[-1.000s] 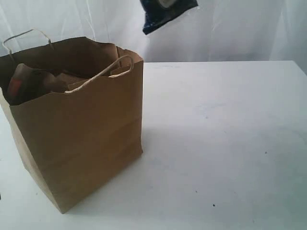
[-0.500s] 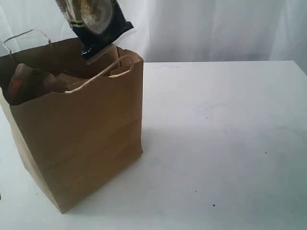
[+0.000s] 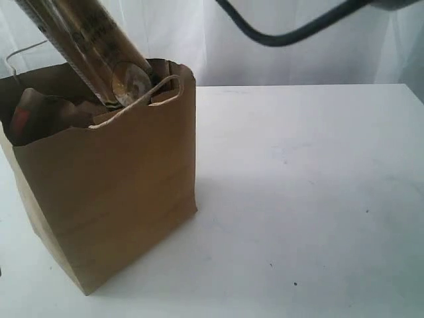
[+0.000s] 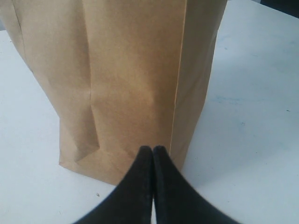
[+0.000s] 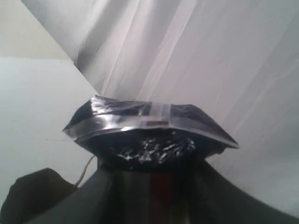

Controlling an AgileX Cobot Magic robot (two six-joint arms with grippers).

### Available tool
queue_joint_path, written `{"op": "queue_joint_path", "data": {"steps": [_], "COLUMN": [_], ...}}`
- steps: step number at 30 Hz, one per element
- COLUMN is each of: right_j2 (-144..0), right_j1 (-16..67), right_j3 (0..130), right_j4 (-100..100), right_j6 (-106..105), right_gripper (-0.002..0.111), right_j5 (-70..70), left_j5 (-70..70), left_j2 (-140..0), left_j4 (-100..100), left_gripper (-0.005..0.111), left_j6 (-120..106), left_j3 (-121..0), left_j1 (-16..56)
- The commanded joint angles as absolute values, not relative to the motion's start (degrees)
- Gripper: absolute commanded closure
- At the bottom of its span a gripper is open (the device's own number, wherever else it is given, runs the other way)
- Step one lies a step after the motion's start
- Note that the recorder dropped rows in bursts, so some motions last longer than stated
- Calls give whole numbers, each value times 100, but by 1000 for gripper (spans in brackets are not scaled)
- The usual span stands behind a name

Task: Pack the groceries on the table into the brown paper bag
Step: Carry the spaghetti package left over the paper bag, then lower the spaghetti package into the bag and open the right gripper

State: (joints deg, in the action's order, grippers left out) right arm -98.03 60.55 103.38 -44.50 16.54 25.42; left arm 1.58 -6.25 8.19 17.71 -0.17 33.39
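While the brown paper bag [image 3: 112, 199] stands upright with its mouth open on the left part of the white counter [image 3: 311, 185], the spaghetti packet [image 3: 93, 46] slants down into it from the upper left. The packet's lower end sits just inside the bag's mouth, behind the near handle [image 3: 142, 99], and the rest runs up out of the exterior view. The packet is long and clear, showing golden strands, with a dark printed band near its low end. In the right wrist view the packet's dark, shiny sealed end [image 5: 149, 135] sticks out between the blurred fingers of the right tool [image 5: 149, 196], which is clamped on the packet and carries it in the air; pale curtain [image 5: 210, 56] fills the background there. Inside the bag, toward its left side, lies a brown pouch [image 3: 40, 116] with a red mark. The far handle [image 3: 26, 53] rises above the bag's back edge. A black cable [image 3: 285, 33] curves across the top of the exterior view, in front of the white curtain [image 3: 298, 66]. The left tool [image 4: 153, 148] is low over the counter [image 4: 252, 116], its two black tips pressed together on nothing, pointing at the bag's bottom edge [image 4: 131, 70]; whether they touch the paper cannot be told. To the right of the bag the counter is plain white with a few small dark specks.
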Motion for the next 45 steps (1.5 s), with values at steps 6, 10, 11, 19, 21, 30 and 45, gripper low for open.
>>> {"op": "queue_joint_path", "data": {"steps": [6, 10, 11, 19, 21, 30, 45], "right_j2": [-9876, -9953, -9953, -9953, -9953, -9953, -10020], "right_j1": [6006, 5963, 5945, 5826, 5817, 5817, 5817], "right_j3": [10281, 10129, 10068, 9437, 9353, 9279, 9270], "right_j4": [-4384, -4270, -4217, -4174, -4174, -4184, -3562], "right_j6": [1493, 1465, 1465, 1465, 1457, 423, 401], "right_gripper": [108, 108, 108, 108, 108, 108, 94], "right_j5": [2780, 2793, 2769, 2882, 3008, 3554, 3549], "left_j5": [135, 135, 135, 135, 135, 135, 135], "left_j2": [-595, -595, -595, -595, -595, -595, -595], "left_j4": [814, 814, 814, 814, 814, 814, 814], "left_gripper": [106, 106, 106, 106, 106, 106, 106], "left_j6": [1802, 1802, 1802, 1802, 1802, 1802, 1802], "left_j3": [0, 0, 0, 0, 0, 0, 0], "left_j1": [3328, 3328, 3328, 3328, 3328, 3328, 3328]}}
